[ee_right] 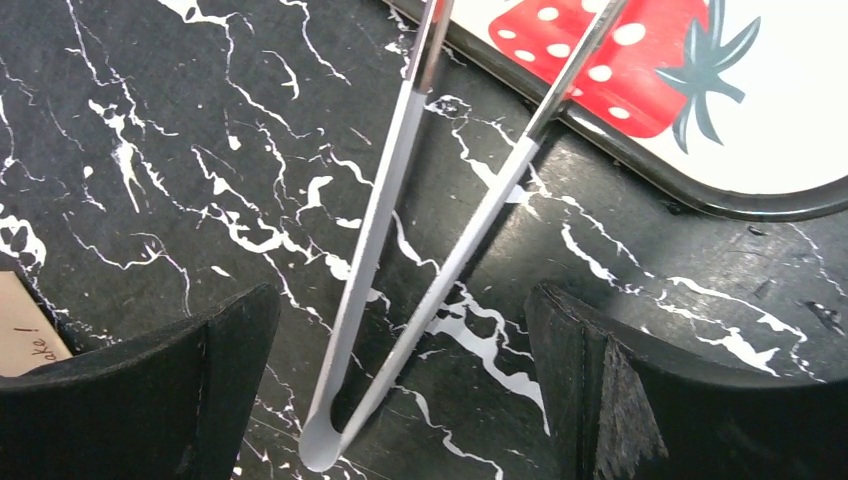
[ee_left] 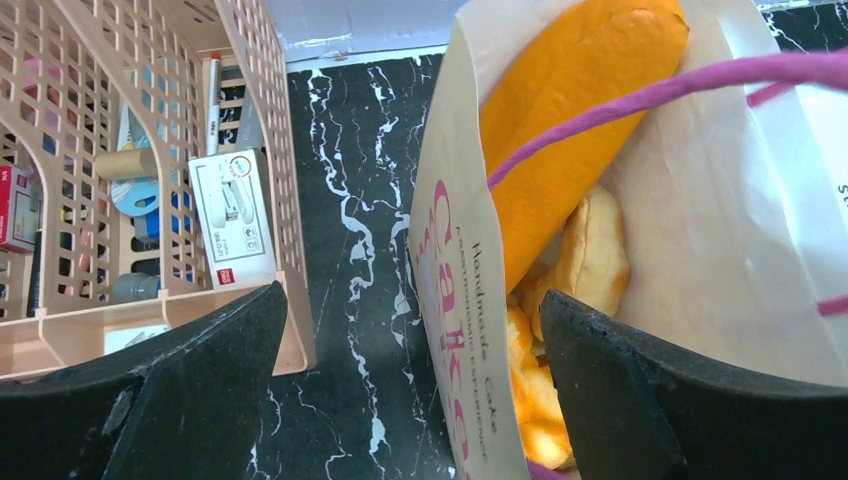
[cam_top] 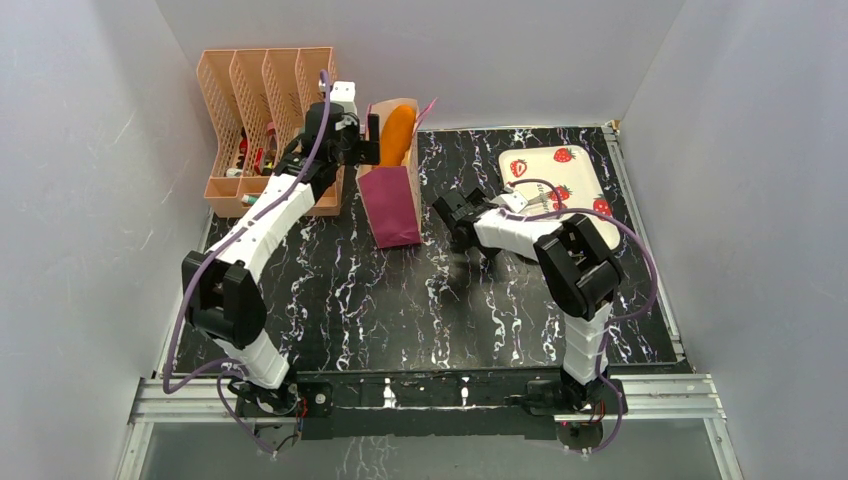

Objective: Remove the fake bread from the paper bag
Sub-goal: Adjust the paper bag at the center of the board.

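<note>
At the upper centre of the top view, the paper bag (cam_top: pixel 393 200) stands upright on the table (cam_top: pixel 400 310), tan above and maroon below. A long orange loaf of fake bread (cam_top: pixel 399 135) pokes out of its mouth. Just left of that mouth, the left gripper (cam_top: pixel 368 140) is spread wide and clasps nothing. In the left wrist view its black fingers (ee_left: pixel 190 390) sit on either side of the bag's near wall. One is over the front corner of the peach file rack. The other seems to be over the open mouth, though it is hard to tell whether it touches paper or bread. A pink string handle (ee_left: pixel 650 90) crosses the loaf, a pale bun (ee_left: pixel 595 255) sits beneath it, and yellow lumpy pieces (ee_left: pixel 530 400) lie lower still.

The right gripper (cam_top: pixel 447 208) sits low over the table to the right of the bag and apart from it, also spread and holding nothing. Metal tongs (ee_right: pixel 375 250) lie between its fingers, with the joined end toward the bottom of the frame and the arms reaching up onto the tray (ee_right: pixel 800 130).

The table is black marble-patterned with white veins, and pale walls (cam_top: pixel 60 150) close it in on three sides.

In all there are two arms, one bag, at least three pieces of bread, one strawberry-printed tray at the right, one pair of tongs, and one peach file rack (cam_top: pixel 255 95) with four slots at the upper left.
</note>
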Motion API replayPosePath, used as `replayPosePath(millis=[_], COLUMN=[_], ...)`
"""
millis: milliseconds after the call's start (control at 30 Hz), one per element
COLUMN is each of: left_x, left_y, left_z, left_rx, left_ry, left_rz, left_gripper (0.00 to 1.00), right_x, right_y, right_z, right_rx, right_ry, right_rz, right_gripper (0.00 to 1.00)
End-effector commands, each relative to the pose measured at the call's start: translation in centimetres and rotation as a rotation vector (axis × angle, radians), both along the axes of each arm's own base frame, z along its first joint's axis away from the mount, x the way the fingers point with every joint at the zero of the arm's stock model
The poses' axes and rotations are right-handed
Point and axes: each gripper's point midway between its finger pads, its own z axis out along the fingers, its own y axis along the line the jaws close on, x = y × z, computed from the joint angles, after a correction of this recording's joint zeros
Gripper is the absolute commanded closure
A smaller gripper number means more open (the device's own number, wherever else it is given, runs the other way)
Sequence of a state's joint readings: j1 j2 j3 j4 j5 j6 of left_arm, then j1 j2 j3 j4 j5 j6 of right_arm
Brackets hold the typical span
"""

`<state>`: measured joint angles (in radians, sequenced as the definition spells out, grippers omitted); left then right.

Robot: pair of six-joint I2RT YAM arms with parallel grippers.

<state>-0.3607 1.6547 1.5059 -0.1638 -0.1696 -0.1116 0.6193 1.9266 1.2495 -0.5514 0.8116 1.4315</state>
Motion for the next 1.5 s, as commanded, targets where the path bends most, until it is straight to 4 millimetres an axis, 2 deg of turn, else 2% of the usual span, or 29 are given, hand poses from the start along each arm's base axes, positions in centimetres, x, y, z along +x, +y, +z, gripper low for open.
replayPosePath(millis=[0, 400, 633, 833, 1067, 1200, 1367, 1467], left_x=[1.2, 2.6, 3.2, 3.9, 4.5, 4.7, 5.1, 5.3], left_y=[-0.3, -0.3, -0.4, -0.1, -0.3, -0.4, -0.8, -0.7], left_z=[2.9, 0.2, -0.8, -0.7, 1.1, 1.7, 0.7, 0.0], left_rx=[-0.044, -0.055, -0.046, -0.048, -0.075, -0.078, -0.061, -0.049], left_ry=[-0.071, -0.024, -0.006, -0.019, -0.055, -0.067, -0.040, -0.027], left_rz=[-0.018, -0.036, -0.037, -0.010, 0.005, -0.001, -0.020, -0.018], left_gripper=[0.02, 0.02, 0.02, 0.02, 0.02, 0.02, 0.02, 0.03], right_x=[2.0, 2.7, 1.6, 0.2, -1.0, -1.8, -2.9, -3.4], right_y=[0.7, 1.0, 0.4, -0.3, -1.4, -2.0, -2.3, -2.3], right_z=[1.2, -0.7, -2.4, -3.6, -3.6, -3.4, -3.2, -2.8], right_rx=[0.023, 0.020, 0.010, -0.014, -0.056, -0.083, -0.137, -0.170], right_ry=[-0.046, 0.045, 0.120, 0.174, 0.195, 0.198, 0.206, 0.200], right_rz=[-0.008, -0.023, -0.032, -0.033, -0.027, -0.018, -0.003, 0.007], right_gripper=[0.06, 0.18, 0.35, 0.48, 0.65, 0.67, 0.69, 0.75])
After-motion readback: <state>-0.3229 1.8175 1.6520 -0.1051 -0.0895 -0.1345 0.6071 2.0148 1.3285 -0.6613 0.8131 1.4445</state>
